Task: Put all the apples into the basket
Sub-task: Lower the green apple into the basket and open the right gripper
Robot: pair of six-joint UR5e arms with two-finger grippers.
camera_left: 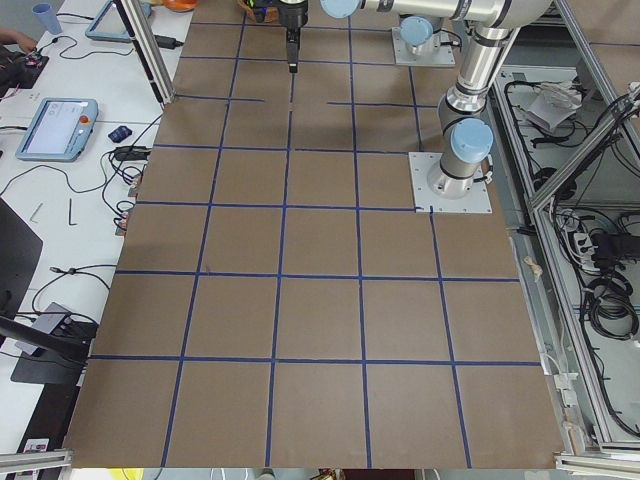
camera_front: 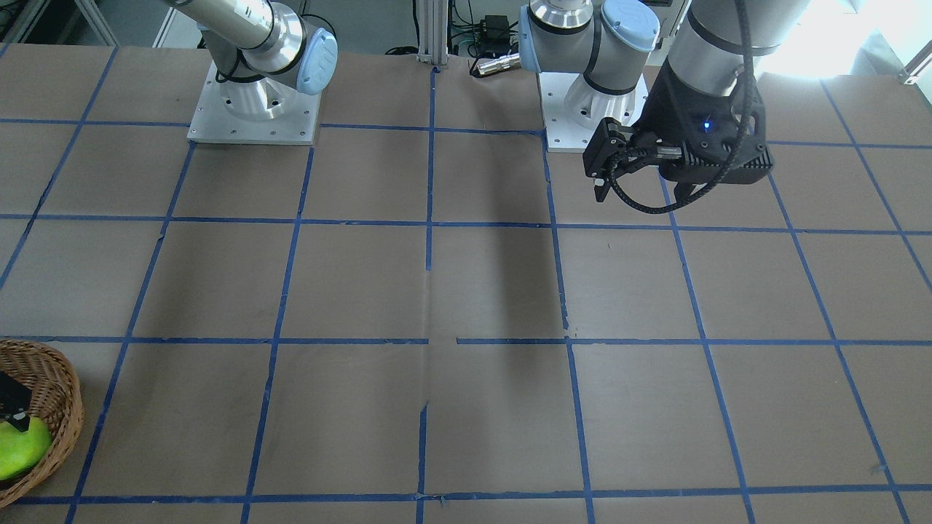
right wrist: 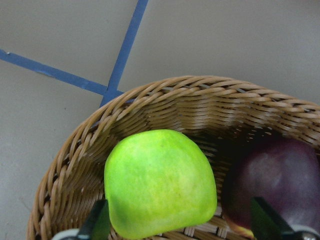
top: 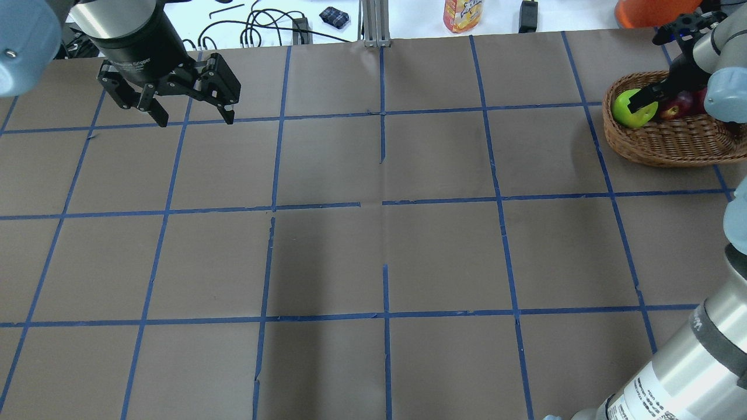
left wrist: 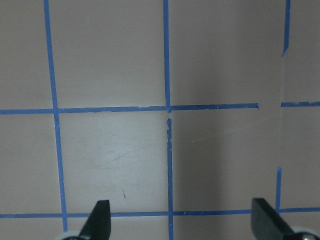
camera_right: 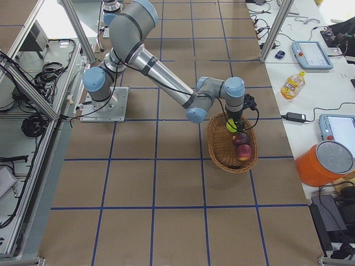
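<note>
As seen from the right wrist, noted green apple (right wrist: pixel 160 182) in basket (right wrist: pixel 200 95) beside dark red apple (right wrist: pixel 280 185). Found right gripper (right wrist: pixel 180 222) spread wide over it, empty; left gripper (top: pixel 195 119) also wide, empty. Judged firm, slick: take across girth.

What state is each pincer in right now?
Left pincer: open, empty.
Right pincer: open over the green apple in the basket.
</note>
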